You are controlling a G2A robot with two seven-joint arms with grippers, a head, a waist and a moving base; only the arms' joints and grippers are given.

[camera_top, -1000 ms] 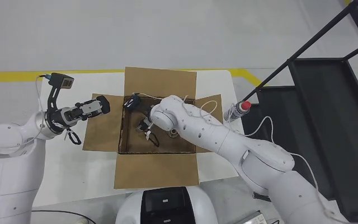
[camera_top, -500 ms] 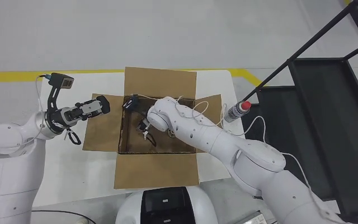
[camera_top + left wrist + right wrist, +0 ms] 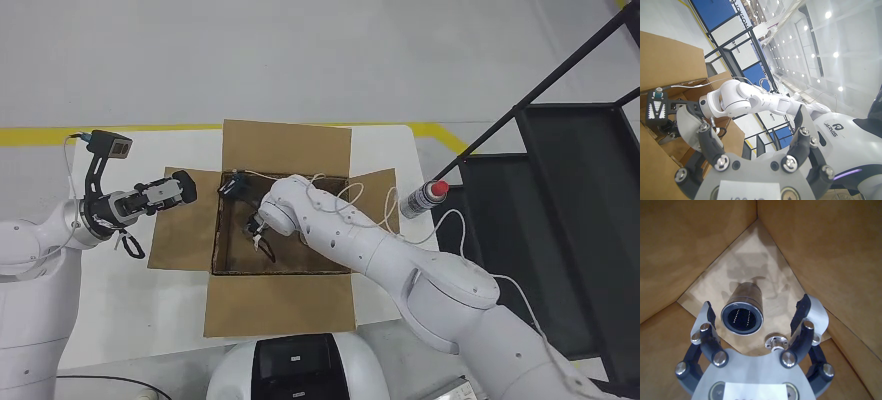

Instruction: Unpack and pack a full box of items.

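Cardboard box [image 3: 285, 150]: one steel cylinder [image 3: 745, 298], one flange [image 3: 775, 342].

**Cardboard box** [image 3: 279, 305]: brown corrugated board, matt; flap edges raw and fibrous; inner floor paler and smooth.
**Linear bearing** [image 3: 743, 311]: dark polished steel sleeve, glossy black end ring, rows of bright balls in the bore.
**Flanged fitting** [image 3: 775, 342]: bright machined metal.
**Right pincer** [image 3: 756, 303]: fingers [image 3: 818, 313] of pale satin metal, pads [image 3: 800, 308] of rough black foam, glossy black links, polished screw heads.
**Bench** [image 3: 170, 310]: white, smooth, matt.
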